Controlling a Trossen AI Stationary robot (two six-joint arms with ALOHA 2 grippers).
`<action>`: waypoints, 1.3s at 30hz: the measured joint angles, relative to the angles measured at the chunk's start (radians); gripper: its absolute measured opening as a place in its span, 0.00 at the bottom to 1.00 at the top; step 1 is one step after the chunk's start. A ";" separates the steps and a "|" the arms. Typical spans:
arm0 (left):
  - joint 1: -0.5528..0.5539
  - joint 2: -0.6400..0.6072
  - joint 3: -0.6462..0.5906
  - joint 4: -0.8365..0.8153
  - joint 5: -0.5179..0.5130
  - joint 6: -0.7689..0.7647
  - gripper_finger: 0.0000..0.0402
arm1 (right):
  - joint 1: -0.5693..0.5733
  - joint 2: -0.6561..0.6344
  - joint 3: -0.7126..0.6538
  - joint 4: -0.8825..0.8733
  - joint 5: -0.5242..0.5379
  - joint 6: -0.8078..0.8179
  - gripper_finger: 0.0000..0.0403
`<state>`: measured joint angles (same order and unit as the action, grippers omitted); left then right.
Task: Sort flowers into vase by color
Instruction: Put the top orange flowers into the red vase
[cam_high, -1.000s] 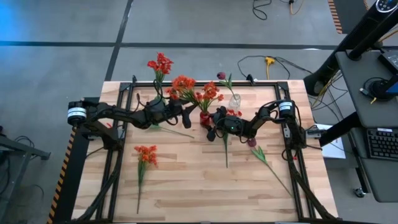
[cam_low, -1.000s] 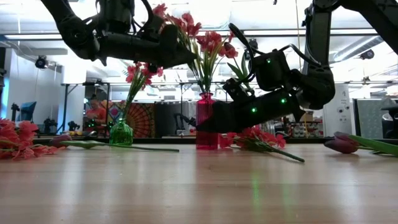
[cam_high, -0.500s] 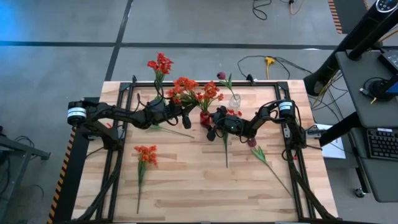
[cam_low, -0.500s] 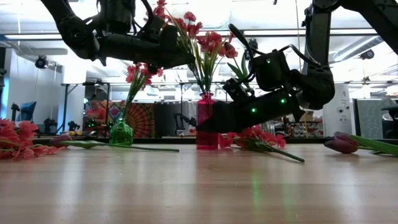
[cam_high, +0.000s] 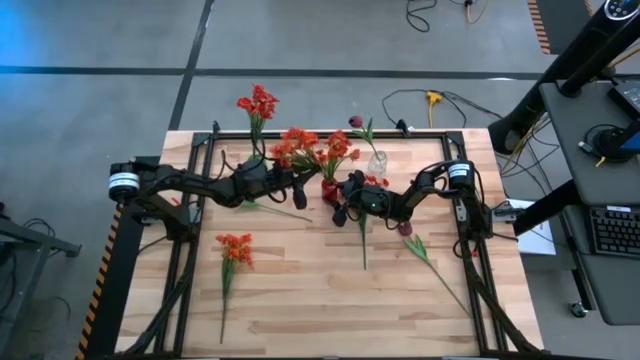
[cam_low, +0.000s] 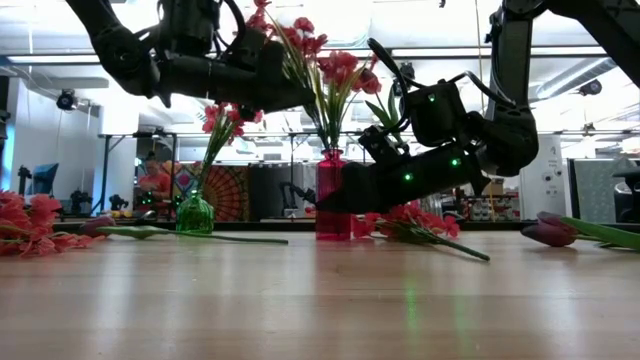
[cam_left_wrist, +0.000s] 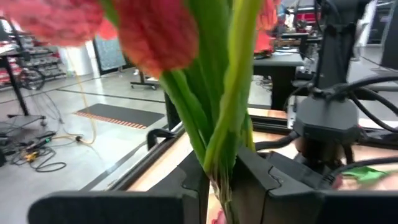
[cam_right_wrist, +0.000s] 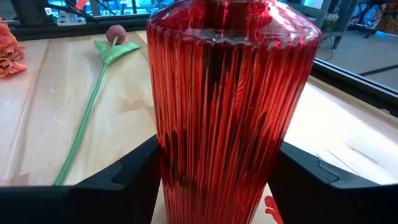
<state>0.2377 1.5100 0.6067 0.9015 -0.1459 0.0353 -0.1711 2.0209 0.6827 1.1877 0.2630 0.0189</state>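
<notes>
Left gripper (cam_left_wrist: 221, 186) pinched shut on a bunch of orange-red flower stems (cam_left_wrist: 230, 112), blooms held over the red vase (cam_high: 329, 189) at the table's far centre, presumably to feed the stalks into its neck. Right gripper (cam_right_wrist: 214, 186) clasps the red vase's ribbed body between wide-set fingers, apparently steadying it against tipping.

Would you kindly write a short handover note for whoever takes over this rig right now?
Left gripper: shut on a flower stem held above the red vase.
Right gripper: closed around the red vase, steadying it.
Done: red vase and green vase already hold flowers.
Left: seat the held stem, then sort the flowers lying on the table, such as the orange one.
</notes>
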 joint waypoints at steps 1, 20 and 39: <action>0.000 0.003 0.000 0.000 0.005 -0.001 0.09 | 0.000 0.000 0.000 0.000 0.000 0.000 0.59; -0.004 0.098 0.001 0.050 0.008 -0.019 0.09 | 0.000 0.000 0.000 0.000 0.000 0.005 0.59; -0.006 0.155 0.001 0.053 0.007 -0.017 0.09 | 0.000 0.000 0.000 0.000 0.000 0.004 0.60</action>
<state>0.2317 1.6646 0.6075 0.9541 -0.1387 0.0186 -0.1707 2.0209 0.6827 1.1873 0.2626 0.0227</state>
